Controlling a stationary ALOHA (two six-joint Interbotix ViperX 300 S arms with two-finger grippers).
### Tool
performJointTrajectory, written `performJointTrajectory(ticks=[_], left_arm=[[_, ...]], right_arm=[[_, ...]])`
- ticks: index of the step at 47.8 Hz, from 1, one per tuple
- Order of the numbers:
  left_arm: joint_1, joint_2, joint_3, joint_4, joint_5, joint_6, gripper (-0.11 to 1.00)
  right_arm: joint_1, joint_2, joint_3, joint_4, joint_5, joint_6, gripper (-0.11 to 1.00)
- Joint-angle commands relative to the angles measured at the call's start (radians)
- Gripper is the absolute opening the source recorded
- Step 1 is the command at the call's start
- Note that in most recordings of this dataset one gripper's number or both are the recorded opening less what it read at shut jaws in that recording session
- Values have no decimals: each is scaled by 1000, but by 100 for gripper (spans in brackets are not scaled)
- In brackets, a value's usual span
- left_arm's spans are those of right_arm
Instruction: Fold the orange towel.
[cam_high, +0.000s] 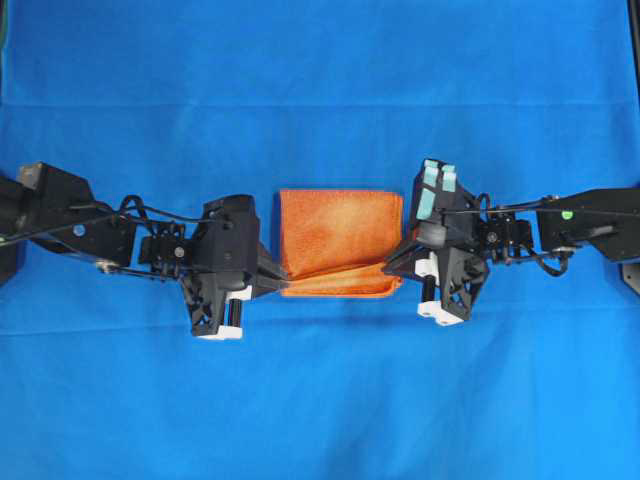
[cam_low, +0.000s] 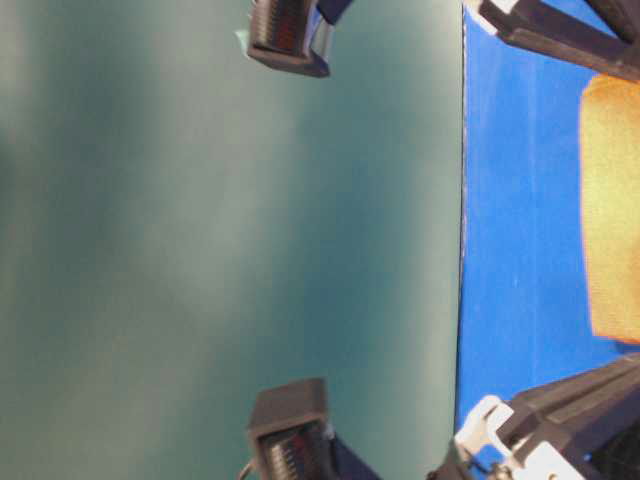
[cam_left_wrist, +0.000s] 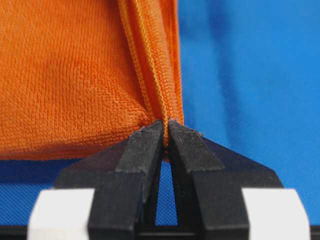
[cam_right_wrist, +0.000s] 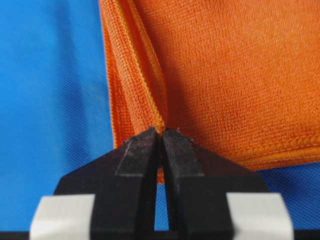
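Observation:
The orange towel (cam_high: 340, 240) lies folded in the middle of the table, with its near layers lifted off the bottom layer. My left gripper (cam_high: 281, 281) is shut on the towel's near left corner; the left wrist view shows the hem (cam_left_wrist: 155, 85) pinched at the fingertips (cam_left_wrist: 165, 128). My right gripper (cam_high: 392, 268) is shut on the near right corner; the right wrist view shows the hem (cam_right_wrist: 145, 85) pinched at the fingertips (cam_right_wrist: 161, 132). The towel also shows in the table-level view (cam_low: 610, 200).
A large blue cloth (cam_high: 320, 400) covers the whole table under the towel. Both arms reach in from the sides at mid height of the overhead view. A teal backdrop (cam_low: 200, 240) fills the table-level view beyond the table edge.

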Motion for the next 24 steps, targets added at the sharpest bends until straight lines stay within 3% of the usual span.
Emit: performJointTrajectory(ticks=[1,5,10,14,20,24], left_arm=[[0,-9,-17,-2,-9,3,3],[0,-8,-18,-2,-14,5,6],[0,-11,-18,-2,-14,5,22],[0,-12,-18,-2,-12,5,40],[0,-41,-14,-2,5,8,58],[0,-89,-11,-2,38,8,59]], right_arm=[[3,-8,-11,15,-12,-2,2],[5,-8,-12,18,-17,-2,2],[8,-8,-14,18,-17,-2,6],[14,-8,-15,18,-14,-2,28],[21,-25,-20,17,2,-3,62],[23,-58,-20,17,23,-5,61]])
